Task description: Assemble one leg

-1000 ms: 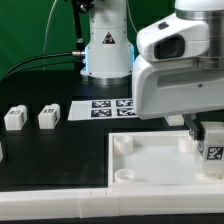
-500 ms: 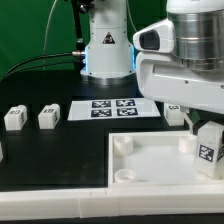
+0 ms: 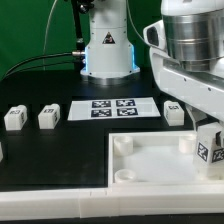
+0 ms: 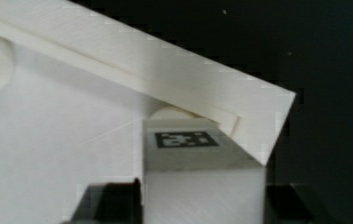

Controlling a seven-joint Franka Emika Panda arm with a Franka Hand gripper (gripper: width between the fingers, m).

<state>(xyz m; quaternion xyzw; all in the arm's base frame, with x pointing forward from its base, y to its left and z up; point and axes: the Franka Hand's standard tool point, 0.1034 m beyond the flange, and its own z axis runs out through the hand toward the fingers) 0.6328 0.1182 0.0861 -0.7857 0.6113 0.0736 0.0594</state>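
My gripper (image 3: pixel 206 128) is at the exterior view's right, shut on a leg (image 3: pixel 208 152), a small white post with a black-and-white tag. It holds the leg upright over the front right corner of the large white panel (image 3: pixel 150 160). In the wrist view the leg (image 4: pixel 203 175) fills the gap between my two dark fingers (image 4: pixel 112 203), with its tag facing the camera, and the gripper (image 4: pixel 205 208) grips it on both sides. The panel (image 4: pixel 48 120) lies beyond it. Whether the leg's lower end touches the panel is hidden.
Two loose legs (image 3: pixel 14 117) (image 3: pixel 48 116) lie at the exterior view's left, and a third (image 3: pixel 173 112) lies behind the panel. The marker board (image 3: pixel 112 108) lies at the back middle. The robot base (image 3: pixel 107 45) stands behind it.
The gripper has turned in place at the exterior view's right, uncovering the marker board and the third loose leg. The held leg stays at the panel's front right corner, slightly shifted.
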